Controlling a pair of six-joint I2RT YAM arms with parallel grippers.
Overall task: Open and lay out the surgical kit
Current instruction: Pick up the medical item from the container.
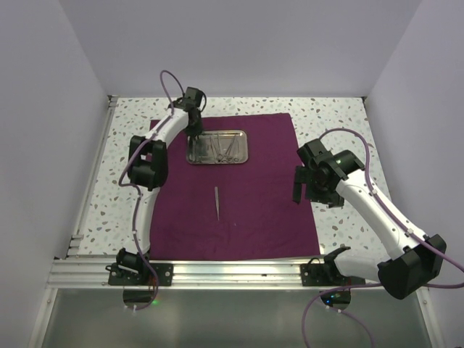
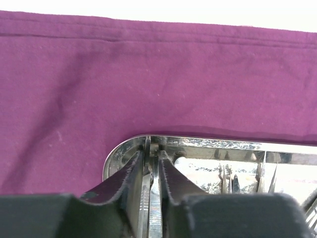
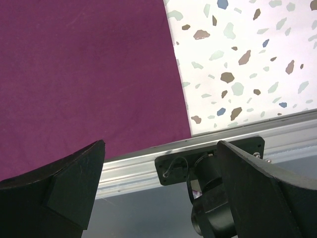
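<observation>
Top external view showed a dark purple cloth wrap [image 1: 254, 217] spread flat over a white speckled terrazzo table [image 1: 341, 116]. A small rectangular shiny steel tray [image 1: 246, 148] sat on the far half of the cloth, with several scissor-handled silver forceps [image 1: 221, 147] lying inside it. A pair of thin silver tweezers [image 1: 217, 203] lay alone on the cloth nearer the arms, well apart from the tray and pointing toward the near edge.

The left gripper [image 1: 194, 134] was down at the tray's left end. In the left wrist view its black padded fingers [image 2: 130, 183] were drawn close together, still closing on either side of a thin flat silver instrument [image 2: 154, 208] that stood between them just inside the tray's rounded corner [image 2: 119, 153]. Whether that instrument was tweezers or forceps could not be told. More steel tips showed in the tray to the right.

The right gripper [image 1: 306, 187] hung at the cloth's right edge, jaws spread wide and holding nothing. The right wrist view showed its two fingers [image 3: 74, 183] far apart, and beyond them the cloth's corner [image 3: 89, 74], the speckled table [image 3: 247, 64] and a silver aluminium rail [image 3: 138, 166] along the near edge.
</observation>
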